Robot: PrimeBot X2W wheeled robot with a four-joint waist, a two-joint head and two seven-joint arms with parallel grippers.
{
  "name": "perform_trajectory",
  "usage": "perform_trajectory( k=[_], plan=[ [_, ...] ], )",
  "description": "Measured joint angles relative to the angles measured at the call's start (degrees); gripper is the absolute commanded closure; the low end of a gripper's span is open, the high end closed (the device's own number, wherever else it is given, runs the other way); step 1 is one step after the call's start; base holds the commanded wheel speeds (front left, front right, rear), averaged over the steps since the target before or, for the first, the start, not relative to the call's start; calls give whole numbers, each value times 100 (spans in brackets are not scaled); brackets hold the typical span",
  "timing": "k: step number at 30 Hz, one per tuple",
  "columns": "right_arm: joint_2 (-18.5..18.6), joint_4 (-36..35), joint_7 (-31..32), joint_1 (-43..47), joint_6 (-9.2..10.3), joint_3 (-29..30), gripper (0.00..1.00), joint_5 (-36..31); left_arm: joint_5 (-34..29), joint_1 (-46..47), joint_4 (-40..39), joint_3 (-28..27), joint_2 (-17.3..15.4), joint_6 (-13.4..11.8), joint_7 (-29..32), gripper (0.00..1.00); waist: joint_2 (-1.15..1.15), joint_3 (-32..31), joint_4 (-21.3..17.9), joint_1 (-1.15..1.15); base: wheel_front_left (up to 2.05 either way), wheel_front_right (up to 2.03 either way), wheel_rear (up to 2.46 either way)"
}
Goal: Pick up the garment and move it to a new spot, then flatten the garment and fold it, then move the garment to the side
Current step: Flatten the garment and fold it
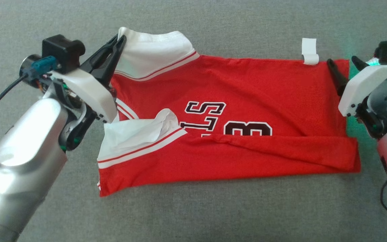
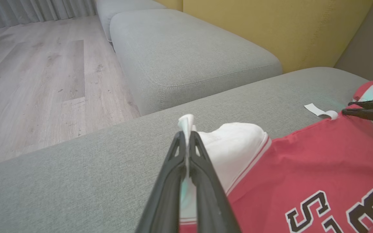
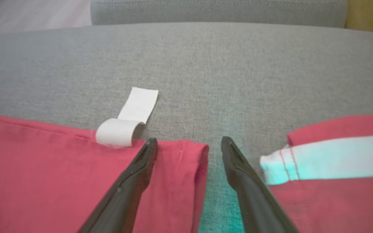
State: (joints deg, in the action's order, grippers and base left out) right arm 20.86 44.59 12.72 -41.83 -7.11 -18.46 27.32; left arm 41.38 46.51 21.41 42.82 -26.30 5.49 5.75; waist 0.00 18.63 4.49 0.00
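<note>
Nearest me, the red short-sleeved jersey with white sleeves and dark lettering [image 1: 247, 94] lies spread in the middle of the grey fabric sofa seat [image 1: 193, 215]. Its near long side is already folded up over the lower half of the lettering. I judge the move and the flattening done, the folding partway, and the shift aside not yet begun.

At the far side my left claw [image 1: 121, 37] is clamped on the jersey's white sleeve [image 1: 153, 50]. My right claw [image 1: 342, 61] stands apart over the far hem corner, beside a white care tag [image 1: 310, 50], gripping nothing.

Beyond are a second grey cushion [image 2: 189, 55], a yellow backrest [image 2: 270, 29], pale wood flooring [image 2: 44, 74] and grey curtains [image 2: 28, 11].
</note>
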Motion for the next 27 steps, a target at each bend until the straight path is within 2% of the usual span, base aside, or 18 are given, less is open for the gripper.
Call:
perform_trajectory(
  k=[8, 9, 10, 20, 27],
  plan=[
    [52, 545, 58, -443, 0, -436, 0, 132, -1, 3, -211, 10, -10, -97, 56, 100, 0, 194, 43, 0, 0, 0, 0],
    [60, 573, 76, -505, 0, -523, 66, 171, -1, 4, -211, 11, -10, -98, 56, 100, 0, 212, 45, 0, 0, 0, 0],
    [69, 588, 75, -561, 0, -609, 100, 199, -1, 5, -211, 12, -10, -99, 56, 100, 0, 227, 45, 0, 0, 0, 0],
    [68, 613, -422, -1025, 0, -766, 100, 823, -1, 115, 240, -178, -30, -278, -246, 100, 0, 226, -143, 0, 0, 0, 0],
    [-40, 626, -743, -1745, 0, -764, 100, 1150, -135, 1076, 1011, -397, 1, -289, -676, 100, 0, 392, -318, 1, 0, 0, 0]
  ],
)
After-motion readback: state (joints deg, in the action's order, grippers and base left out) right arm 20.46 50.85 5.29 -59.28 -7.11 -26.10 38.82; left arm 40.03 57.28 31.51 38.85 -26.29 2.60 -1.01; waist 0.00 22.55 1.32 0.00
